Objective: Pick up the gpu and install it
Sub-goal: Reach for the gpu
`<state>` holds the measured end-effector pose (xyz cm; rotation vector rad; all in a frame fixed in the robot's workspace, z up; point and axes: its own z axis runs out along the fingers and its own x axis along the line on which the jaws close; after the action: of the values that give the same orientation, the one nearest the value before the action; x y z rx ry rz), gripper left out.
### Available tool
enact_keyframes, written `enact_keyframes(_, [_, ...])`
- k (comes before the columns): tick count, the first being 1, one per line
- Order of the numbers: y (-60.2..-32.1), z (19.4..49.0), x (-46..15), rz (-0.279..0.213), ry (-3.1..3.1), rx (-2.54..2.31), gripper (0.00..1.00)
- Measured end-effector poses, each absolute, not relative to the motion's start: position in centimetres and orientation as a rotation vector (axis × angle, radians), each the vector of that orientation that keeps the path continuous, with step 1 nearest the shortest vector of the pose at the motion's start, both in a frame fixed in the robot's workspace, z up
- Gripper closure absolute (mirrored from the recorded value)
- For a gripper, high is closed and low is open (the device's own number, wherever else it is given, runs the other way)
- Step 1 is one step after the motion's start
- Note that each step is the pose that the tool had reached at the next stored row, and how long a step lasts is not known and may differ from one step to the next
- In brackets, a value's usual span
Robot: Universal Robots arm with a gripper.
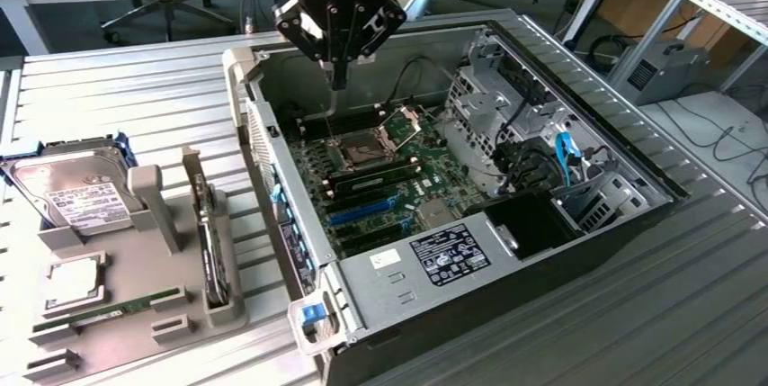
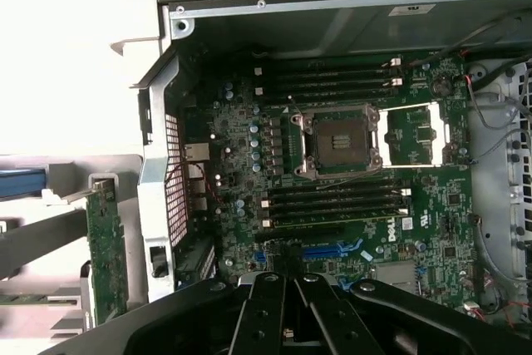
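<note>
Exterior view, table [image 1: 120, 71]: slatted metal surface carrying the computer case and a parts holder.
Computer case [image 1: 480, 332]: lies on its side with the panel off, so the inside faces up.
Motherboard [image 1: 420, 166]: green, flat on the case floor; its processor socket [image 1: 360, 148] is uncovered.
Parts holder [image 1: 144, 314]: grey block beside the case, on the exterior view's left.
Gripper [image 1: 340, 80]: hangs over the far part of the open case, fingers together, nothing between them.
Hard drive [image 1: 72, 193]: silver with a white label, at the holder's far end.
Gpu [image 1: 210, 242]: stands on edge in a holder slot, well apart from the gripper.
Memory stick [image 1: 114, 309]: lies flat in the holder, near the gpu.
Wrist view: gripper [image 2: 287, 276] above the motherboard [image 2: 241, 172]; gpu [image 2: 106, 247] outside the case wall.
</note>
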<state>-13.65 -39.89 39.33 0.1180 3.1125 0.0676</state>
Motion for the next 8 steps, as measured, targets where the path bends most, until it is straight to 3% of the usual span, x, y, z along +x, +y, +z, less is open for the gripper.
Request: enact_keyframes(8, [-39.89,39.33,-13.87,0.068,3.112,0.118,0.89])
